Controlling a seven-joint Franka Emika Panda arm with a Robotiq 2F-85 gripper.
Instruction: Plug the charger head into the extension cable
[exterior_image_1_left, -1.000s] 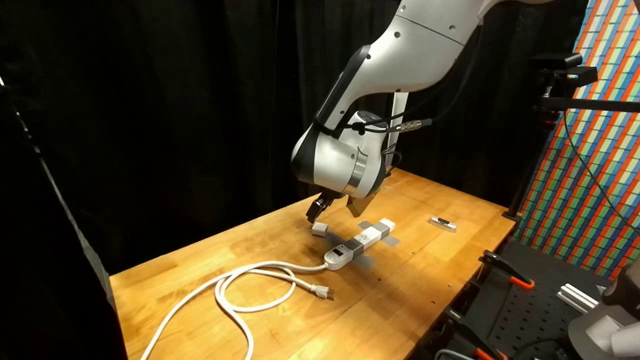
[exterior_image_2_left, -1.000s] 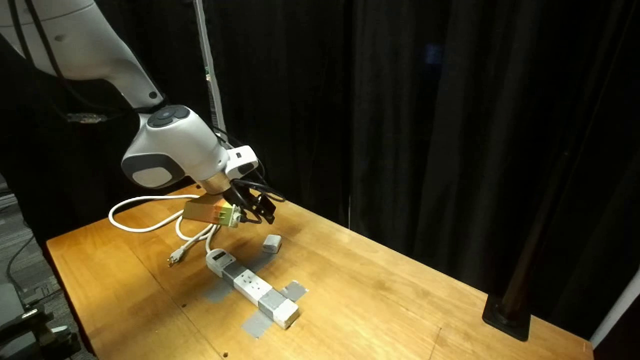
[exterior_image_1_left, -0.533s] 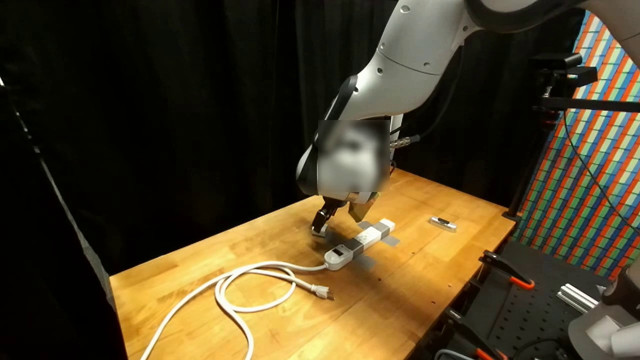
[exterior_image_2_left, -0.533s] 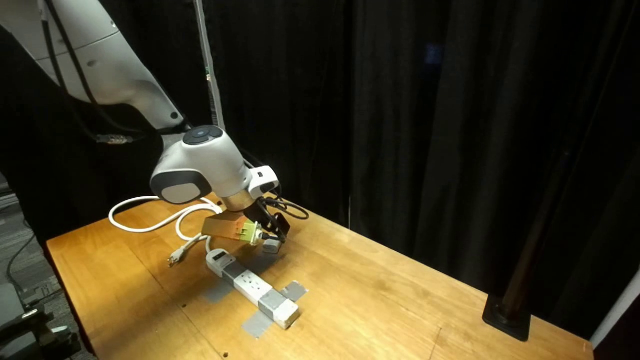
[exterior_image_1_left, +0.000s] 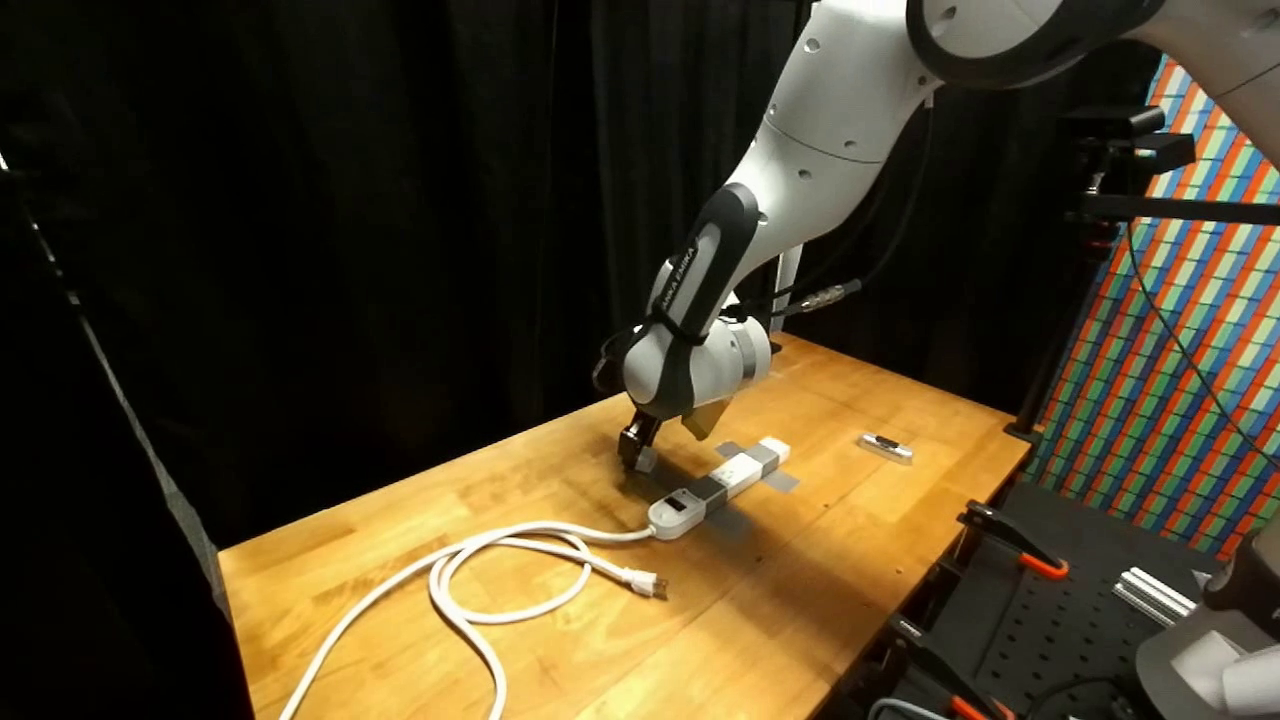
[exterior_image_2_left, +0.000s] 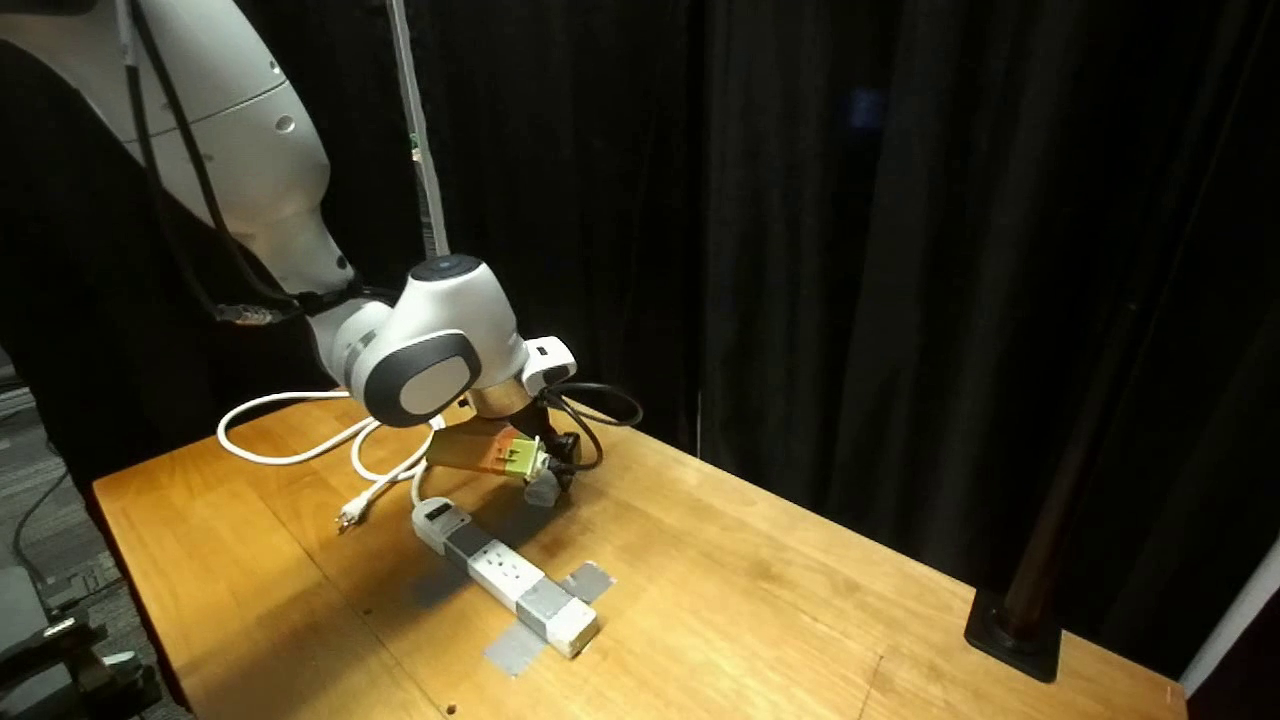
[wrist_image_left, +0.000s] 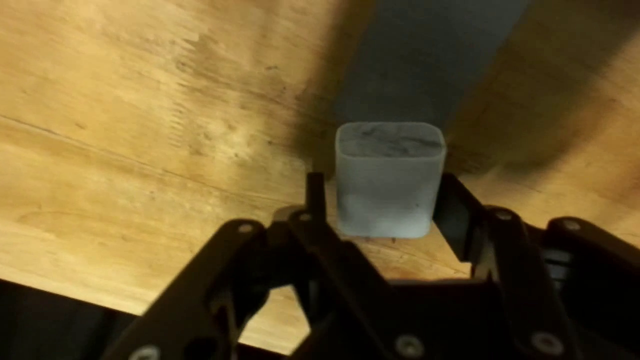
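Tabletop (exterior_image_1_left: 500, 480) bright and warm, black curtains (exterior_image_2_left: 900, 250) swallowing detail in both exterior views, my arm (exterior_image_1_left: 840, 130) throwing soft-edged shadow, wrist view dimmer, charger head (wrist_image_left: 387, 195) shaded grey, my gripper (wrist_image_left: 382, 200) dark, slightly soft

The arm (exterior_image_1_left: 828, 175) is white, its claw (wrist_image_left: 384, 202) and cables (exterior_image_2_left: 186, 125) black
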